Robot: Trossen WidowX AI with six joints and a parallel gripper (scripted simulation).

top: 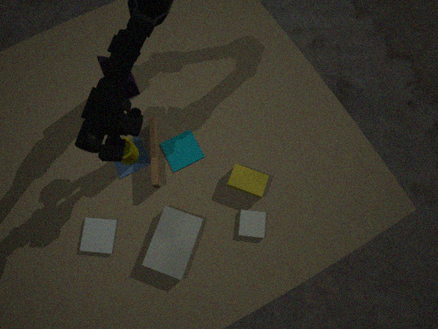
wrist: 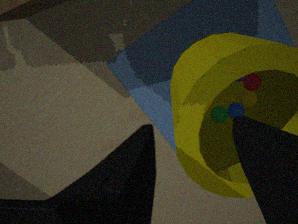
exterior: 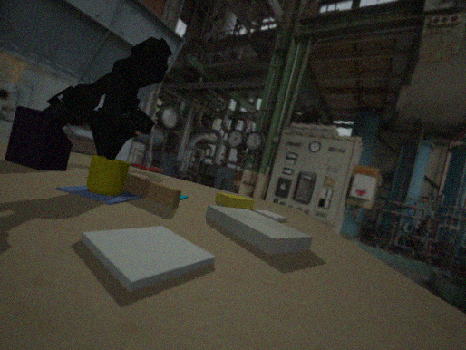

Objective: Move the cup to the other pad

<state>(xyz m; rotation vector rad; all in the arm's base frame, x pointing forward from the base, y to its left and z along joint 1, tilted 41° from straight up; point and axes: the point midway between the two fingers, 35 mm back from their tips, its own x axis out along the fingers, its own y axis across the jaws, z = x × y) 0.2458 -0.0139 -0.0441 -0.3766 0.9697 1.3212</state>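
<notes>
End effector (top: 121, 149) — partly apart over cup (top: 129, 152), gripping nothing | cup upright on blue pad (top: 138, 164) — marbles (wrist: 236, 99) inside

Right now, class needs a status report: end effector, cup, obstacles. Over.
End effector open, straddling cup wall. Cup on blue pad, marbles inside. Wooden bar before teal pad.

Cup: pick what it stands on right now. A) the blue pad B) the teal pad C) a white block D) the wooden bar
A: the exterior view shows the cup resting on the blue pad, on the near side of the wooden bar, and the wrist view shows blue under its rim.
</notes>
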